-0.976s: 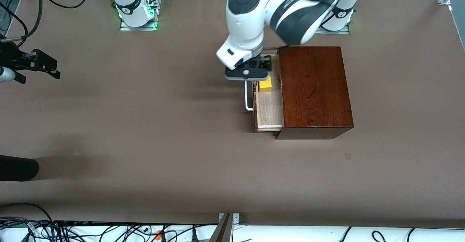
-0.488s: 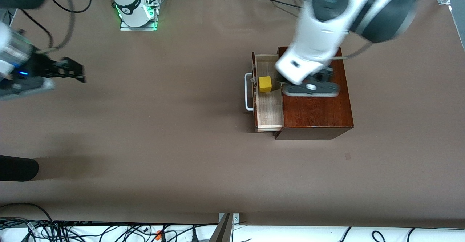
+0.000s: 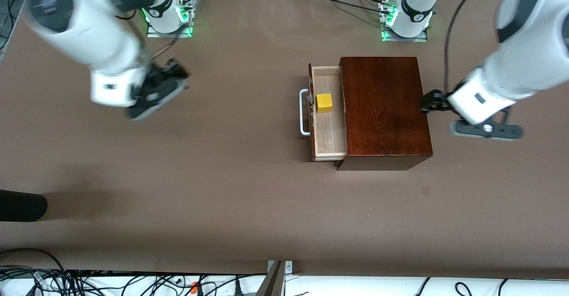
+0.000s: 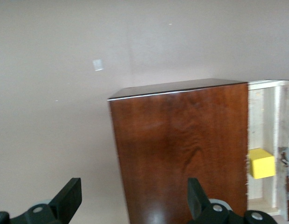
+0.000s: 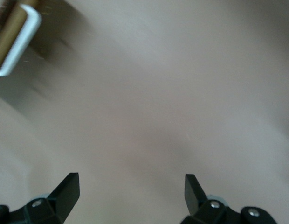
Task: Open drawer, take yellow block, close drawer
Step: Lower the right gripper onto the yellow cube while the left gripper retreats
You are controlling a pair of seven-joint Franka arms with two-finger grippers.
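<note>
The drawer (image 3: pixel 330 131) stands pulled out of the dark-brown wooden box (image 3: pixel 384 109), its white handle (image 3: pixel 304 111) facing the right arm's end of the table. The yellow block (image 3: pixel 324 102) rests in the pale tray, untouched; the left wrist view also shows the yellow block (image 4: pixel 261 163) in the drawer (image 4: pixel 270 112) next to the box (image 4: pixel 182 149). My left gripper (image 3: pixel 430 102) hangs open and empty over the box's edge at the left arm's end (image 4: pixel 134 189). My right gripper (image 3: pixel 175 71) is open and empty over bare table (image 5: pixel 131 182), well short of the handle (image 5: pixel 18 42).
A black object (image 3: pixel 22 205) juts in at the table's edge on the right arm's end, near the front camera. Cables (image 3: pixel 89 282) lie along the front edge. A small mark (image 3: pixel 426 191) shows on the brown table cover.
The left arm has swung off the open drawer, across the box top, to the box's edge at its own end. The right arm has come in toward the drawer. Drawer and block have not moved.
</note>
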